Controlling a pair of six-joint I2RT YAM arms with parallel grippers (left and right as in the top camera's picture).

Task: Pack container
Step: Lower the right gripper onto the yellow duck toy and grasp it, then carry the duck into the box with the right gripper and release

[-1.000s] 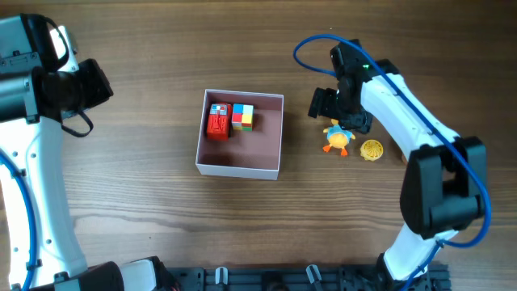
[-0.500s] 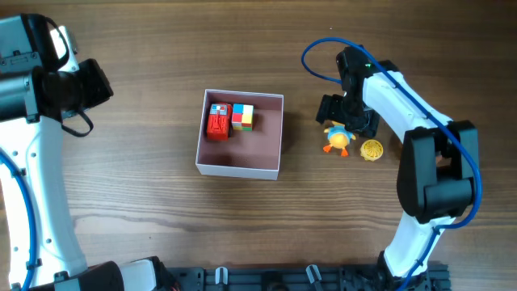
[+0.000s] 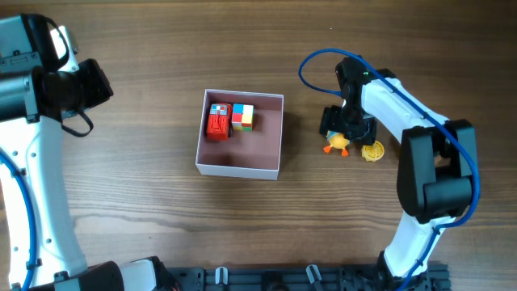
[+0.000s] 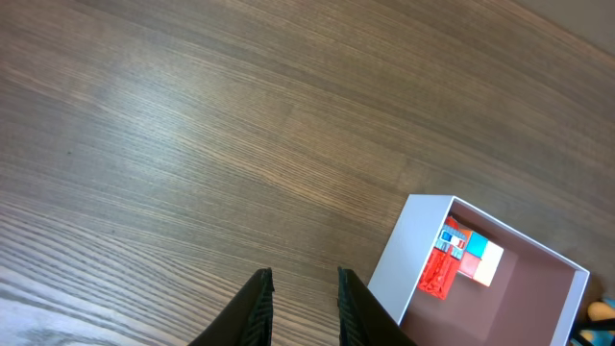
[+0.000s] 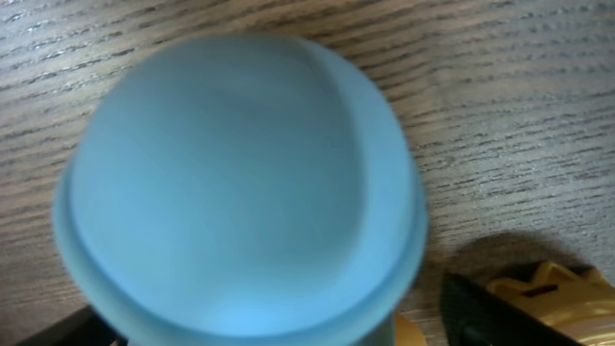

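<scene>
Bench: the brown wood-grain bench (image 3: 145, 202) carries everything I am working with, and it runs under both tools.

Left arm: parked far out to one side, I judge to leave the middle free for the other arm.

Right arm: reached in and bent down over the loose toys, since those are what remains to go in.

Container: the square shallow box with thin white walls and a dusty pink inside (image 3: 252, 147) sits flat between the two tools. It is well apart from the right tool on its left, and to the right of the left tool. About half its floor is bare.

Right tool: the right tool (image 3: 343, 123) is directly above the small yellow-and-orange duck-like toy with a rounded pale blue top (image 3: 337, 145). Its jaws are spread wide, one on either side of the blue top. I cannot tell whether the pads touch it. I read this as lining up a grasp.

Left tool: the left tool (image 4: 304, 274) has its jaws only narrowly parted and holds nothing.

Packed toys: a red plastic block toy (image 3: 217, 123) and a multicoloured cube (image 3: 242, 117) touch side by side in the container's far corner, on the left tool's side. That leaves room for more.

Loose toy: a small round ridged yellow piece (image 3: 371, 150) lies just beside the duck, on the right tool's right, probably next in line.
</scene>
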